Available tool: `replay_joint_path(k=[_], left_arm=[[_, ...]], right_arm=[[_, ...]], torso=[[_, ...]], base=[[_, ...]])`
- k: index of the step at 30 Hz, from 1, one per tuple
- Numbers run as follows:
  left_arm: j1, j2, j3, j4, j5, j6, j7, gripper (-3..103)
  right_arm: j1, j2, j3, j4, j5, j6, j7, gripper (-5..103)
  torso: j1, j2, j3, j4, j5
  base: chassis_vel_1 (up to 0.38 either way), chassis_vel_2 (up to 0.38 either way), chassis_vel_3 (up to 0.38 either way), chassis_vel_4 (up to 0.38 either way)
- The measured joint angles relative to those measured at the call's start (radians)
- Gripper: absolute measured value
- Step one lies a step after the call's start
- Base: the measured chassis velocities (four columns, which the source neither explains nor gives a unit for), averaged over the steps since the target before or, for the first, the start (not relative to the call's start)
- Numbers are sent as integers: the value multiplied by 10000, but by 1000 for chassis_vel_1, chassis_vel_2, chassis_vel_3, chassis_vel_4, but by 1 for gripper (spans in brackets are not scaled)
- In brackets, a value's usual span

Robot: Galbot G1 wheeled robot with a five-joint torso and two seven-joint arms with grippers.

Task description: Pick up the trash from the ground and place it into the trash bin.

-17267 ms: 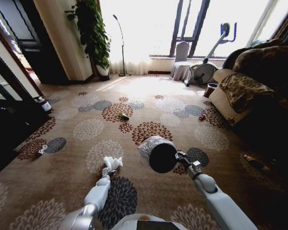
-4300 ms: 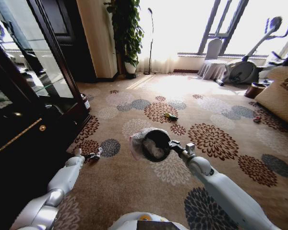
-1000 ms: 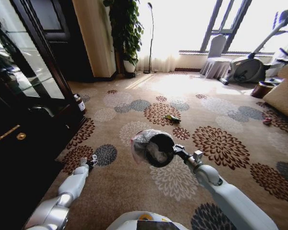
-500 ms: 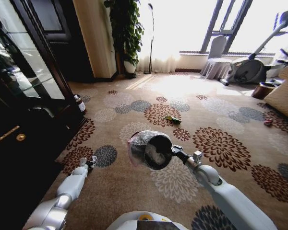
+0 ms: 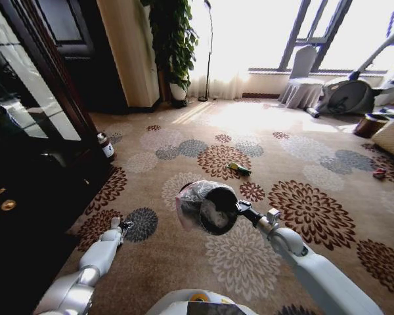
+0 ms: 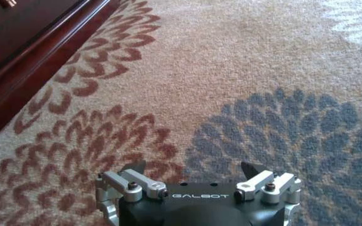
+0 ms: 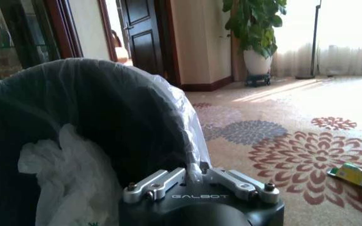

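My right gripper [image 5: 241,209] is shut on the rim of the trash bin [image 5: 207,207], a dark round bin with a thin plastic liner, and holds it tilted above the carpet. In the right wrist view the right gripper [image 7: 193,176] pinches the liner edge, and a crumpled white paper wad [image 7: 68,174] lies inside the trash bin [image 7: 105,117]. A green wrapper [image 5: 238,168] lies on the carpet beyond the bin, and it also appears as the green wrapper [image 7: 357,175]. A red scrap [image 5: 379,174] lies far right. My left gripper [image 5: 121,226] hangs low over the carpet, and the left gripper [image 6: 193,167] is open and empty.
A dark wooden cabinet [image 5: 26,164] runs along the left, with its base [image 6: 36,61] close to my left gripper. A small jar [image 5: 105,146] stands beside it. A potted plant [image 5: 174,46], floor lamp, covered chair [image 5: 302,82], exercise bike and brown pot [image 5: 370,125] stand at the back.
The whole picture has shifted slightly, so the camera has moved. The paper wad once held in my left gripper now lies in the bin. Both arms have moved up a little.
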Motion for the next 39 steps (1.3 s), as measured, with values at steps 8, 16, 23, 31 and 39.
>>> replay_joint_path(k=[8, 16, 23, 31, 39], left_arm=[[400, 119, -33, -324, 70, 430, -3, 102], [434, 7, -122, -395, 306, 1059, -44, 85], [674, 52, -120, -923, 29, 1352, -80, 63], [1012, 286, -181, -1446, -821, 1624, -172, 50], [1269, 430, -327, -1757, -1541, 1535, -166, 50]], right_arm=[[-42, 62, 87, -49, 16, 23, -80, 0], [-103, 52, 103, -85, -5, 32, -70, 0], [-63, 111, 87, -89, -40, 31, -16, 0], [184, 195, -66, -136, -49, 2, 43, 0], [125, 320, -23, -177, -91, -3, 49, 0]], torso=[[0, 4, 10, 7, 0], [-1, 15, 11, 2, 6], [0, 15, 17, 1, 0], [0, 15, 18, 5, -2], [0, 17, 20, 8, -4]], base=[[14, -10, -19, 11], [0, 0, 0, 0], [0, 0, 0, 0], [0, 0, 0, 0], [0, 0, 0, 0]])
